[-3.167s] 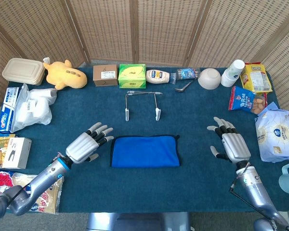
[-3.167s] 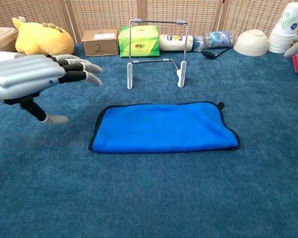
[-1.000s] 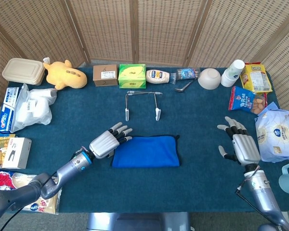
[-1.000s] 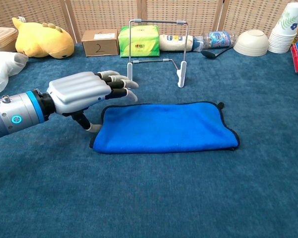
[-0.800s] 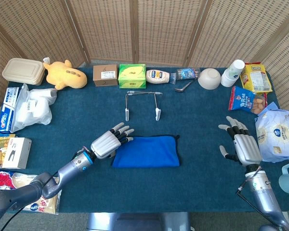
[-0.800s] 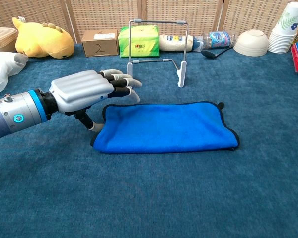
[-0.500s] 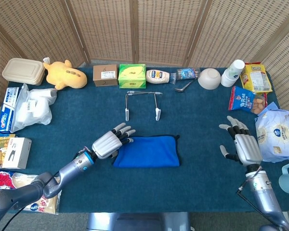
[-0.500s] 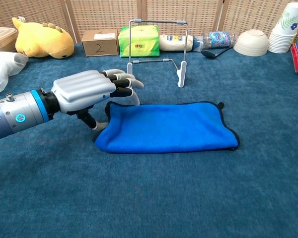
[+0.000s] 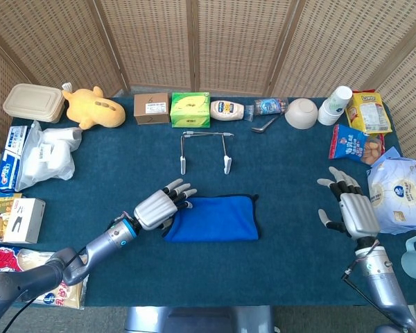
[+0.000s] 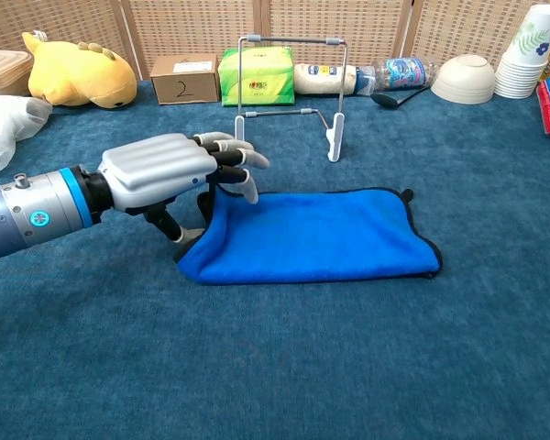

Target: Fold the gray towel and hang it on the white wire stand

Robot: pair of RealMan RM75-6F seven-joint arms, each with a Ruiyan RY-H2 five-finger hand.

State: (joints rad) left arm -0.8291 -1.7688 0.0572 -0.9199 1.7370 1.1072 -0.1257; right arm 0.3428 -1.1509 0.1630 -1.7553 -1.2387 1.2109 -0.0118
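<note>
Head + chest views, my teleop rig. Towel (image 10: 316,234) (blue here, black trim) lies folded flat at centre of the surface (image 9: 284,236), just below the white wire stand (image 10: 289,96), which stands upright w/ nothing on it.

Left hand (image 10: 160,170): I have it at the towel's left end, palm down, fingers (image 10: 243,179) partly curled over the upper-left corner, thumb underneath. That corner is lifted off the surface and bunched against the fingertips; looks pinched btw thumb and fingers, though the contact itself is partly hidden by the hand. Head view shows same hand (image 9: 156,207) at lower-left of centre, overlapping the towel's left edge.

Right hand (image 9: 353,211): lower right of head view, well apart from the towel, fingers spread, holding nothing; out of the chest view.

Back row, top of frame: yellow plush (image 9: 90,107), brown box (image 9: 151,108), green tissue box (image 9: 190,109), white bowl (image 9: 301,113), paper cups (image 9: 335,104).
</note>
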